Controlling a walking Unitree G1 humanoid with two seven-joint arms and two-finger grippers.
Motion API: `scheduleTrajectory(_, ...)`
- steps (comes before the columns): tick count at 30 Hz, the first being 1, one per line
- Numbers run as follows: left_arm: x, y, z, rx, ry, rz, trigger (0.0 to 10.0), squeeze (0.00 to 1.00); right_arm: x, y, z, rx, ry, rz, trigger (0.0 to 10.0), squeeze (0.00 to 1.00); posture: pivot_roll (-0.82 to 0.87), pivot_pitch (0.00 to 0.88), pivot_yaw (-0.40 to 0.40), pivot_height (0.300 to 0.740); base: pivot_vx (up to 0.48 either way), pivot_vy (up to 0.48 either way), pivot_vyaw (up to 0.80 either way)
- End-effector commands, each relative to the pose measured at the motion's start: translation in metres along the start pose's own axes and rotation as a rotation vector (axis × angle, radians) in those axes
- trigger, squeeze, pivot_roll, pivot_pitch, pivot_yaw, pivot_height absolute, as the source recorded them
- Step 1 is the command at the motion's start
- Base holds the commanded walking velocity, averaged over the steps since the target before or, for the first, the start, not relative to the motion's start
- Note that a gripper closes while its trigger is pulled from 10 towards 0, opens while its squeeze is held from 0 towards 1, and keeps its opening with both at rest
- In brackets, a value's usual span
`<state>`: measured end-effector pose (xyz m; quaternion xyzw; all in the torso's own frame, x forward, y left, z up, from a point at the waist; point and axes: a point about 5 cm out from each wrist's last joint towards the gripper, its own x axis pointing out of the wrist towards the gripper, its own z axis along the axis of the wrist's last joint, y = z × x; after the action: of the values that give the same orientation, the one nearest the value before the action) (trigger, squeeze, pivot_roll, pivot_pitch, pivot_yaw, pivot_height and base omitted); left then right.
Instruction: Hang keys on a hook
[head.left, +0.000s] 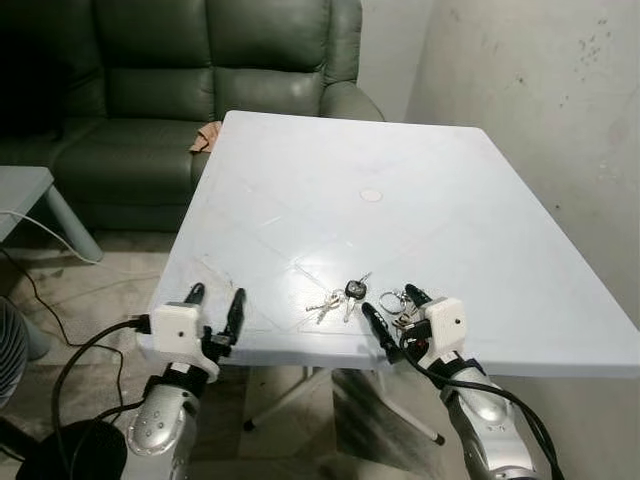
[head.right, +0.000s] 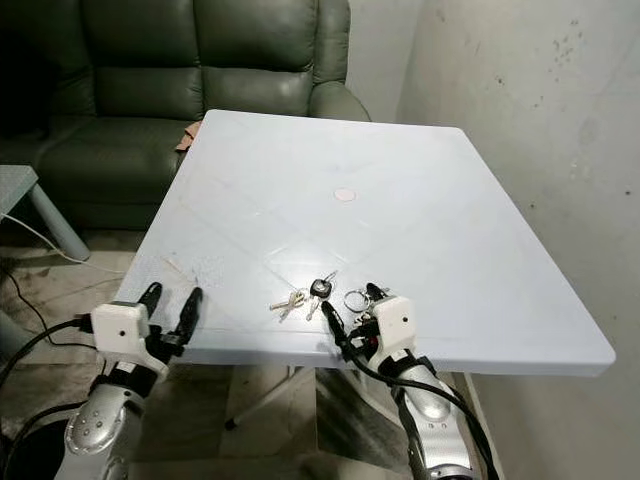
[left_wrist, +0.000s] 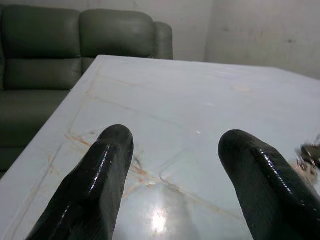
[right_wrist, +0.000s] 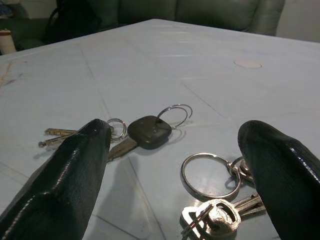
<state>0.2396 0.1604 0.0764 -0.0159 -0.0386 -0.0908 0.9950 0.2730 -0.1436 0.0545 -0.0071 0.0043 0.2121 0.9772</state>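
**Keys Not Yet Lifted, No Hook in Sight**

Two key bunches lie near the white surface's (head.left: 420, 200) front edge: a black-headed car key set (right_wrist: 148, 132) and a silver ring bunch (right_wrist: 215, 200). The right claw (right_wrist: 175, 175) straddles them, fingers spread, gripping nothing. The left claw (head.left: 215, 310) waits open nearby.

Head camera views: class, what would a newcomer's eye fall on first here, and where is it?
First, the white table, with two bunches of keys near its front edge: a black-headed key bunch and a silver ring bunch beside it. The right gripper hovers with open jaws around the ring bunch; the left gripper waits, open, at the front left corner. A dark green sofa stands behind.
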Motion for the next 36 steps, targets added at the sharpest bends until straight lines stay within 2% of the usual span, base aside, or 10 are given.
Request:
scheduleTrajectory(1,0.001,0.000,0.003,0.021,-0.013,-0.019,10.0,0.00,0.002,-0.002,0.007,-0.014,-0.018,-0.003,10.0,0.00,-0.07,0.000,-0.043,0.740,0.000,0.000,0.00)
scheduleTrajectory(7,-0.006,-0.019,-0.005,0.093,0.014,-0.153,10.0,0.00,-0.001,-0.001,0.000,-0.023,0.070,-0.038,10.0,0.00,-0.08,0.000,-0.041,0.740,0.000,0.000,0.00)
scheduleTrajectory(8,-0.007,-0.021,-0.006,0.095,0.016,-0.164,10.0,0.00,-0.002,-0.001,-0.001,0.021,0.083,-0.053,10.0,0.00,-0.08,0.000,-0.041,0.740,0.000,0.000,0.00)
scheduleTrajectory(27,-0.011,-0.036,-0.009,0.106,0.030,-0.261,10.0,0.00,-0.028,-0.012,-0.008,0.036,0.094,-0.063,10.0,0.00,-0.10,0.000,-0.023,0.740,0.000,0.000,0.00)
scheduleTrajectory(29,-0.011,-0.036,-0.009,0.103,0.030,-0.263,10.0,0.00,-0.030,-0.012,-0.008,0.037,0.091,-0.083,9.5,0.00,-0.10,0.000,-0.020,0.740,0.000,0.000,0.00)
scheduleTrajectory(30,-0.010,-0.036,-0.009,0.104,0.029,-0.265,10.0,0.00,-0.031,-0.012,-0.008,0.043,0.093,-0.096,6.0,0.00,-0.10,0.000,-0.020,0.740,0.000,0.000,0.00)
scheduleTrajectory(31,-0.010,-0.036,-0.009,0.104,0.029,-0.266,10.0,0.00,-0.032,-0.012,-0.008,0.053,0.091,-0.103,1.8,0.00,-0.10,0.000,-0.020,0.740,0.000,0.000,0.00)
scheduleTrajectory(32,-0.010,-0.036,-0.009,0.104,0.029,-0.267,10.0,0.00,-0.032,-0.011,-0.007,0.061,0.089,-0.107,0.6,0.00,-0.10,0.000,-0.017,0.740,0.000,0.000,0.00)
scheduleTrajectory(34,-0.010,-0.036,-0.009,0.104,0.029,-0.267,10.0,0.00,-0.032,-0.011,-0.007,0.061,0.089,-0.107,0.6,0.00,-0.10,0.000,-0.017,0.740,0.000,0.000,0.00)
scheduleTrajectory(36,-0.010,-0.036,-0.009,0.105,0.029,-0.269,10.0,0.00,-0.033,-0.010,-0.007,0.067,0.091,-0.111,0.0,0.00,-0.10,0.000,-0.016,0.740,0.000,0.000,0.00)
